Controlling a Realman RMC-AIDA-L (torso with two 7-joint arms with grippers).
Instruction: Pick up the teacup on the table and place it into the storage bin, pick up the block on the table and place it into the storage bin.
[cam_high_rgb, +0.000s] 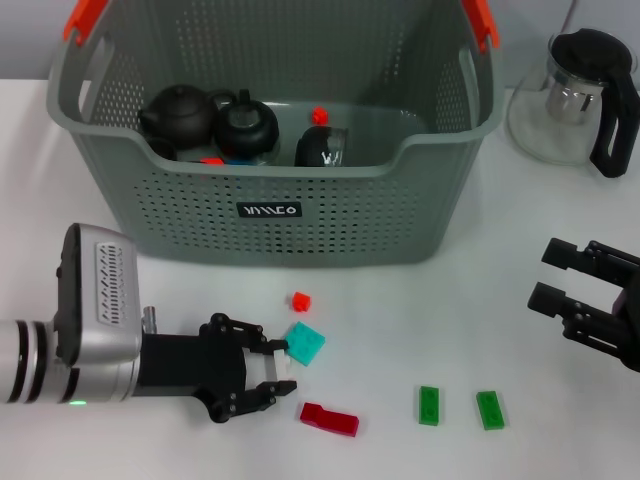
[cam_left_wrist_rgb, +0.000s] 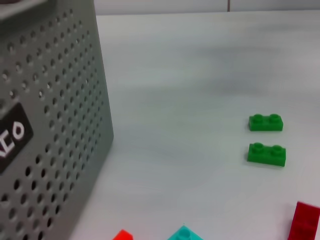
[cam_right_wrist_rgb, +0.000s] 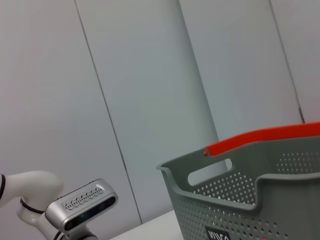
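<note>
The grey-green storage bin (cam_high_rgb: 270, 200) stands at the back centre. It holds two dark teapots (cam_high_rgb: 180, 112) and a dark teacup (cam_high_rgb: 320, 147). A teal block (cam_high_rgb: 305, 343) lies on the table in front of the bin. My left gripper (cam_high_rgb: 283, 367) is low over the table, open, with its fingertips right beside the teal block. The teal block shows at the edge of the left wrist view (cam_left_wrist_rgb: 184, 234). My right gripper (cam_high_rgb: 548, 277) is open and empty at the right side of the table.
A small red block (cam_high_rgb: 300, 300), a dark red block (cam_high_rgb: 328, 418) and two green blocks (cam_high_rgb: 429, 405) (cam_high_rgb: 489, 410) lie on the table. A glass teapot (cam_high_rgb: 575, 95) stands at the back right. The bin wall (cam_left_wrist_rgb: 50, 125) is close to the left wrist.
</note>
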